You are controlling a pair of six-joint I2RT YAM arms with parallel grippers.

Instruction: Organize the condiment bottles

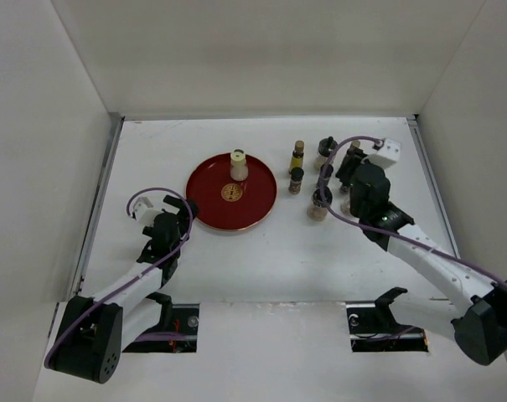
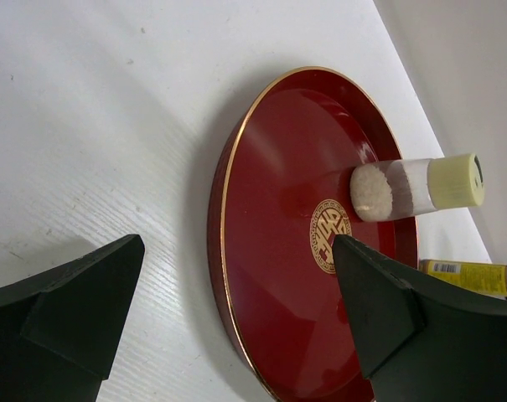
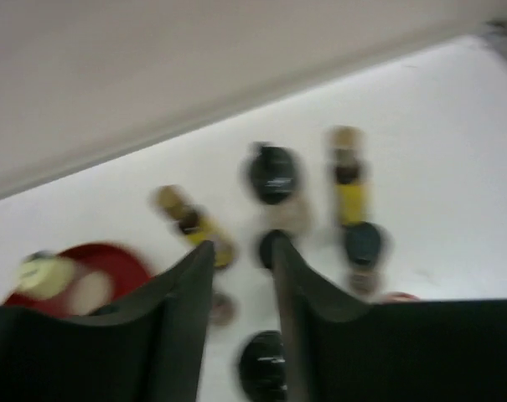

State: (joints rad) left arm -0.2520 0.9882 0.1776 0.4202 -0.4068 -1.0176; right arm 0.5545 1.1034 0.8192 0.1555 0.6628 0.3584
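Observation:
Only one of the condiment bottles, the cream-capped one [image 1: 238, 165], stands on the round red tray [image 1: 211, 205]. The others are grouped to the tray's right: a slim yellow bottle with a brown cap [image 1: 297, 156], a small dark one [image 1: 296, 180], a black-capped one [image 1: 326, 149] and a tan black-capped one [image 1: 318, 204]. My right gripper [image 1: 330, 177] hovers over this group. In the blurred right wrist view its jaws [image 3: 239, 251] stand narrowly open with nothing between the tips. A black cap [image 3: 266, 364] shows below the gap. My left gripper [image 1: 174, 219] is open at the tray's left rim [image 2: 228, 193].
White walls close in the table on the left, back and right. In the left wrist view the cream-capped bottle [image 2: 412, 186] is past the gold emblem [image 2: 328, 236], with a yellow bottle [image 2: 467, 275] beyond the tray. A pinkish object [image 3: 395, 296] peeks out by my right finger.

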